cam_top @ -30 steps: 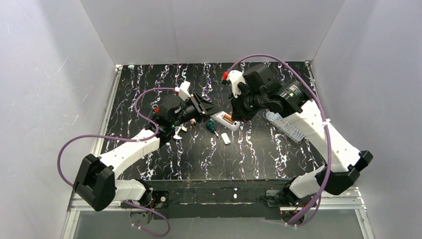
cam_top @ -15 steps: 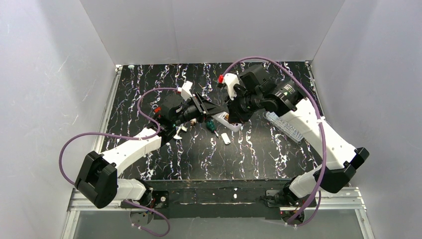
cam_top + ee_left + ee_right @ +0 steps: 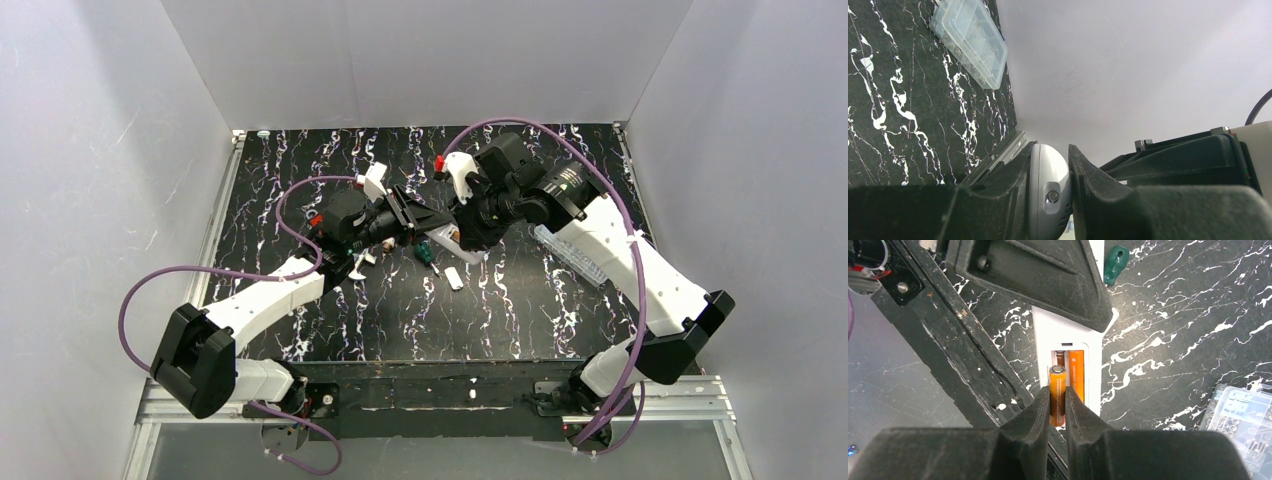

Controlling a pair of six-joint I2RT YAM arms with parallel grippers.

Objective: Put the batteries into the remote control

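Observation:
The remote control (image 3: 1058, 330) is white and lies back-up, its battery recess open. My left gripper (image 3: 1050, 165) is shut on the remote's rounded end (image 3: 1045, 200); one of its fingers (image 3: 1048, 275) covers the far part of the remote. One orange battery (image 3: 1076, 375) lies in the right slot. My right gripper (image 3: 1058, 400) is shut on the other battery (image 3: 1057, 377) and holds it over the empty left slot, tilted. In the top view the two grippers, left (image 3: 415, 215) and right (image 3: 465, 232), meet over the remote (image 3: 470, 255).
A green-handled screwdriver (image 3: 1115, 262) lies just in front of the remote, also in the top view (image 3: 426, 254). A small white cover piece (image 3: 453, 278) lies in front of it. A clear plastic box (image 3: 575, 255) sits to the right, also in the left wrist view (image 3: 970, 42).
My right gripper has swung left and down over the remote and now hides its recess in the top view. The left arm has barely moved.

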